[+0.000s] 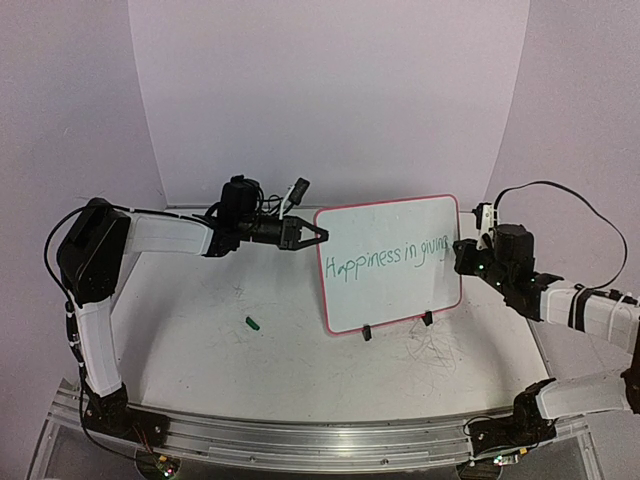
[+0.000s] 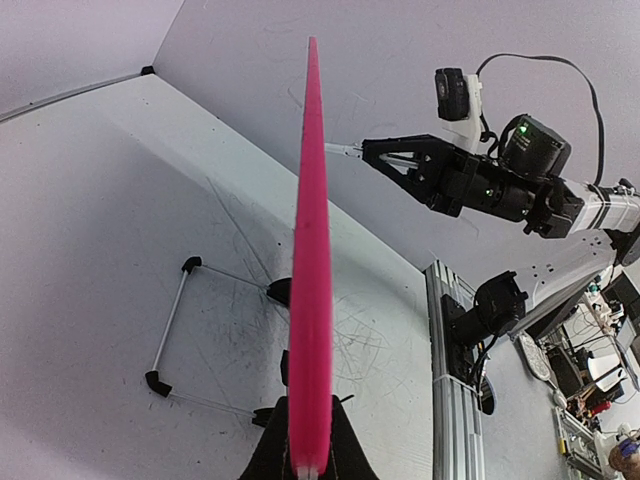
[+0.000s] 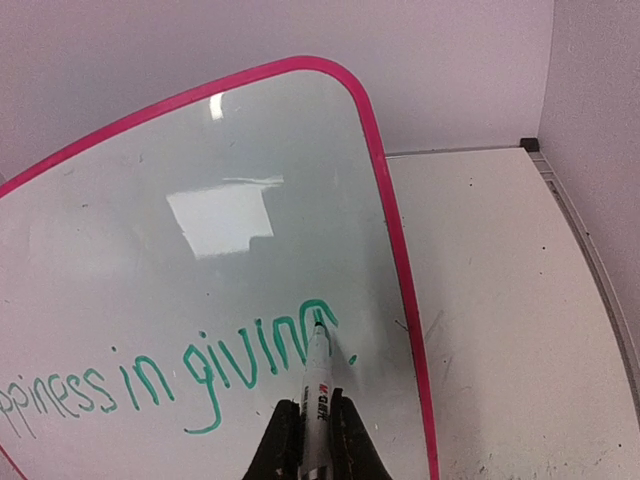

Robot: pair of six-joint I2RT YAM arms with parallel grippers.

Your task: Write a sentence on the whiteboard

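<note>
**Marker tip on the sentence's last letter**
Left pincer [image 1: 320,234] clamps the whiteboard [image 1: 400,225] rim to steady it upright toward the worktop [image 1: 200,335] right edge. Right pincer [image 1: 463,253], clenched on the marker [image 3: 318,375], finishes the sentence [image 1: 393,261].

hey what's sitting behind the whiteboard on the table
Behind the whiteboard, the left wrist view shows a thin wire stand with black tips lying on the table. From above, the board covers that spot, and its back face is not visible.
</note>
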